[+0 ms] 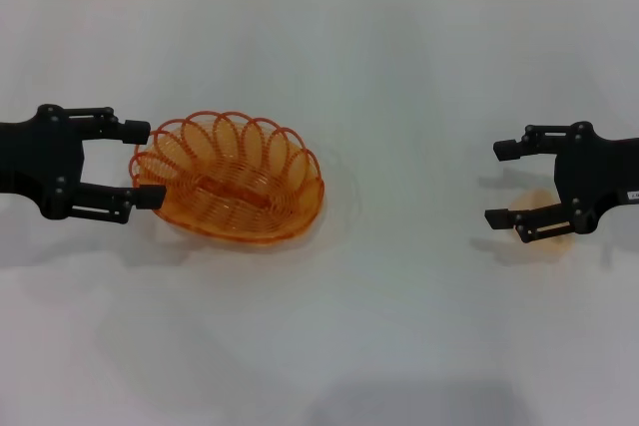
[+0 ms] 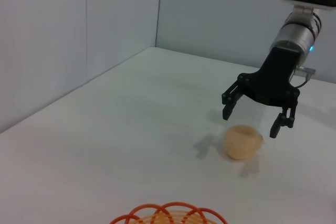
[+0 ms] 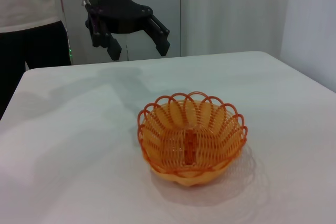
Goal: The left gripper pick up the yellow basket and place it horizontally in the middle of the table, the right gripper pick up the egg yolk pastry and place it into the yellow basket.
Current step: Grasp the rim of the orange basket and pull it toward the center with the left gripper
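Since the plain white flat table sets no scale, judge by feel: the oval orange translucent wire yellow basket, left of the worktop's middle, looks light and springy, so take its looped rim. Your left gripper stands wide open, holding nothing, its tips at the rim nearest the left edge. Toward the right edge, the small round cream egg yolk pastry looks soft and crushable; squeeze its sides gently. Your right gripper hangs open and empty above, half hiding the pastry from the head view.
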Motion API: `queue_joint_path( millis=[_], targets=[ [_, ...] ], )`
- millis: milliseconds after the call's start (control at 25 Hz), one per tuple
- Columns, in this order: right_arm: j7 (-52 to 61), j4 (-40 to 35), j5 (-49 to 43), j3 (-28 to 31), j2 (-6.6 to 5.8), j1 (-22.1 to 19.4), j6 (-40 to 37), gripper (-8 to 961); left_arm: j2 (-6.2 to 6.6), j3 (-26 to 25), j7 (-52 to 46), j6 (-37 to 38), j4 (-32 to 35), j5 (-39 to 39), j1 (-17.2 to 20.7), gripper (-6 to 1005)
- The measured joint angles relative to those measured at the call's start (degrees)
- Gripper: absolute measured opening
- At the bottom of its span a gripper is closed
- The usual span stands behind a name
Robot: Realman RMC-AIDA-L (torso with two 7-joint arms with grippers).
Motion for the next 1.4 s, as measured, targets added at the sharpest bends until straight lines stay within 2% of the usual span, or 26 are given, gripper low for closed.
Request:
queue_joint_path(
  millis=[840, 1000, 1200, 1280, 1400],
  targets=[
    [-0.79, -0.21, 0.53, 0.14, 0.78, -0.52, 0.19, 855, -0.37, -0.01, -0.18, 0.32, 0.00, 0.40, 0.12, 835],
    [-1.13, -0.27, 0.61, 0.47, 0.97, -0.99, 0.12, 855, -1.53, -0.08, -8.30, 1.16, 5.72, 0.01, 0.18, 828],
    [-1.94, -3.03, 0.66, 1.14, 1.80, -3.40, -0.01, 855, -4.67, 0.27, -24.46, 1.86, 17.83, 2.25, 0.65, 820],
    [-2.66, -4.45, 0.68, 1.86, 2.55, -4.59, -0.11, 855, -5.22, 0.30, -29.51, 2.63, 21.11, 2.46, 0.59, 816],
    [-3.82, -6.09, 0.69, 3.27, 3.75, -6.15, -0.56, 854, -4.73, 0.30, -36.97, 2.71, 23.28, 2.97, -0.53, 811]
  ],
)
